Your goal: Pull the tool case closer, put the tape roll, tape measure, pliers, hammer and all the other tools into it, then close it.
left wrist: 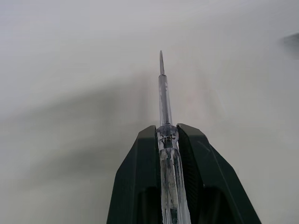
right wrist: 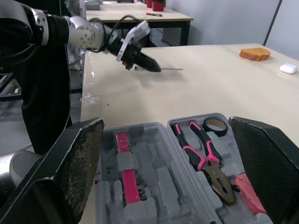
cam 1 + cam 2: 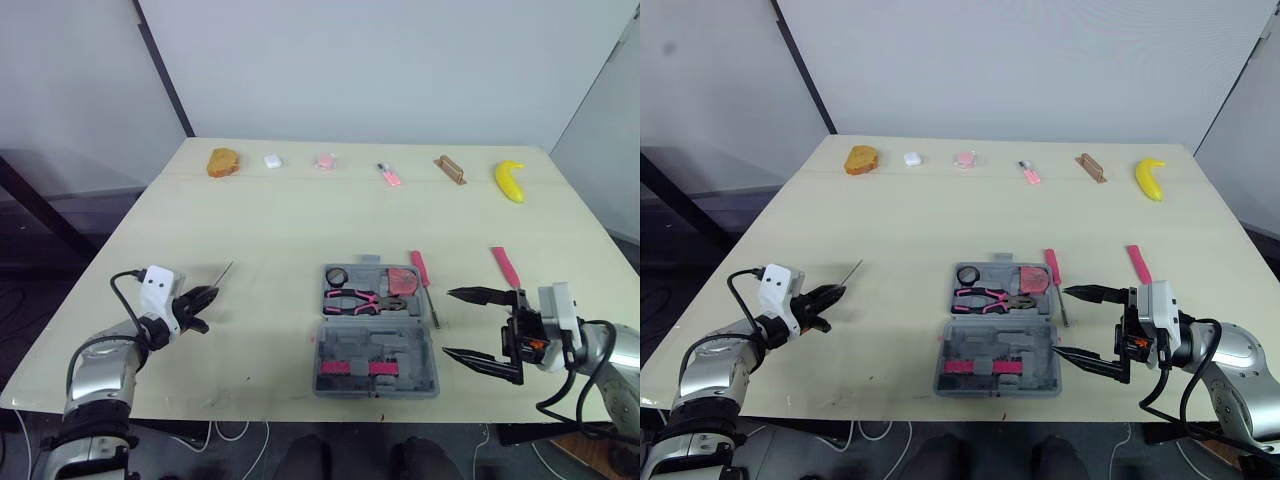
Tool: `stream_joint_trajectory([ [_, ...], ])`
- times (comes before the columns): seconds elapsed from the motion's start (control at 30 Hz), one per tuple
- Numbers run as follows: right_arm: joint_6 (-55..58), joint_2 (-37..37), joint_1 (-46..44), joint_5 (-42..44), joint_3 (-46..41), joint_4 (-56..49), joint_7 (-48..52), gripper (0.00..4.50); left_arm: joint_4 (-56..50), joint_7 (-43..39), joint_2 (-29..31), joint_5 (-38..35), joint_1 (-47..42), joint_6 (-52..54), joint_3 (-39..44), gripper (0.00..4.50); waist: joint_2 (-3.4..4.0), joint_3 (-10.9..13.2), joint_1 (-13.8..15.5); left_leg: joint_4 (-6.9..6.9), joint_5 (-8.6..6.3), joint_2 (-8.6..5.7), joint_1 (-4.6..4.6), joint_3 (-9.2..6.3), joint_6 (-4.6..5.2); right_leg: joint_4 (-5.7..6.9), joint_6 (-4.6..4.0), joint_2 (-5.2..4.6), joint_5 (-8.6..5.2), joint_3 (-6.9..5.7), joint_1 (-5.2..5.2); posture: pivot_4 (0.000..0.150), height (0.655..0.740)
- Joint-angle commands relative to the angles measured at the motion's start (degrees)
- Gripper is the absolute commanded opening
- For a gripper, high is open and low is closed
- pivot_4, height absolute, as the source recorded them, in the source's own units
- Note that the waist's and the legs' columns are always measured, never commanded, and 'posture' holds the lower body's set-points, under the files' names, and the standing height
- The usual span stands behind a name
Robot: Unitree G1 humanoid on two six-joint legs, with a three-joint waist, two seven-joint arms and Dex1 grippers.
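- My left gripper (image 1: pixel 167 131) is clamped on the clear handle of a thin screwdriver (image 1: pixel 162 91), whose shaft and tip stick out past my fingertips.
- It holds that screwdriver low over the table (image 3: pixel 270 230), on my left and well apart from the tool case (image 3: pixel 422 378).
- My right gripper (image 3: pixel 446 322) has its jaws spread wide and holds nothing; it sits just beside the right edge of the case, fingers pointing at it.
- The case lies open and flat near the front edge of the table, between my two arms.
- Its far half holds the pink-handled pliers (image 3: pixel 352 300), the black tape roll (image 3: pixel 335 276) and a red block (image 3: pixel 402 281).
- A pink-handled screwdriver (image 3: pixel 419 268) lies on the table at the case's far right corner.
- Another pink tool (image 3: pixel 505 267) lies further right.
- A banana (image 3: pixel 510 181) and several small things line the far edge.
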Motion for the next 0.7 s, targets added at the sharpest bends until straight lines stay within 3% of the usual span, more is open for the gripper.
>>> stream_joint_trajectory([
  [0.03, -1.13, -0.2, 0.1, 0.35, -1.39, 0.01, 0.72, 4.5, -6.55, -4.41, 1.11, -1.48, -0.52, 1.6, -2.17, 0.14, 0.0, 0.0, -0.01, 0.0, 0.0, 0.0, 0.0, 0.0, 0.0, -0.01, 0.0, 0.0, 0.0, 0.0, 0.0, 0.15, 0.74],
  [0.4, -2.55, -0.41, 0.99, -0.48, -2.93, 2.19, 0.91, 4.5, -18.86, -18.65, 2.89, -3.41, -7.54, 10.31, -13.0, 0.14, 0.0, 0.03, 0.04, 0.01, 0.0, -0.07, -0.03, 0.0, 0.0, 0.0, 0.0, 0.2, -0.01, 0.05, 0.0, 0.15, 0.74],
  [0.7, -4.92, -0.52, 2.89, -1.25, -5.58, 5.38, 1.31, 4.5, -24.5, -27.47, -0.79, -1.98, -15.81, 14.59, -26.49, 0.14, 0.01, 0.05, 0.05, 0.04, 0.0, -0.07, -0.05, 0.06, 0.01, 0.0, 0.0, 0.32, -0.01, 0.1, 0.0, 0.15, 0.74],
])
